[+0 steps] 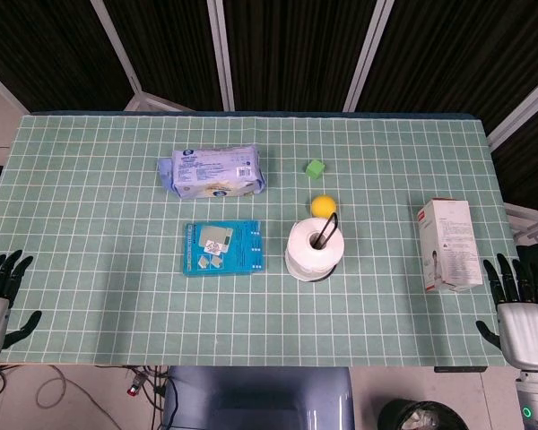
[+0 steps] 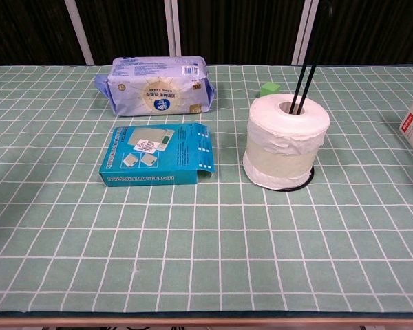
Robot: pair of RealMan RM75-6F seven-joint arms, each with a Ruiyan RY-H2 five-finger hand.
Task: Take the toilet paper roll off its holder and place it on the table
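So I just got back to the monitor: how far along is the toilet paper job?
Nothing is done yet. The toilet paper roll sits on its holder, whose rods rise through the core. Nothing is in hand: the left robot hand and right robot hand rest open at the table edges. Lifting and placing remain.

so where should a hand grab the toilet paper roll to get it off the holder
Grip the toilet paper roll around its outer sides, coming in from the right with the right hand, which looks nearer. The roll stands upright on the holder's rod, so it probably has to be lifted straight up until it clears the top.
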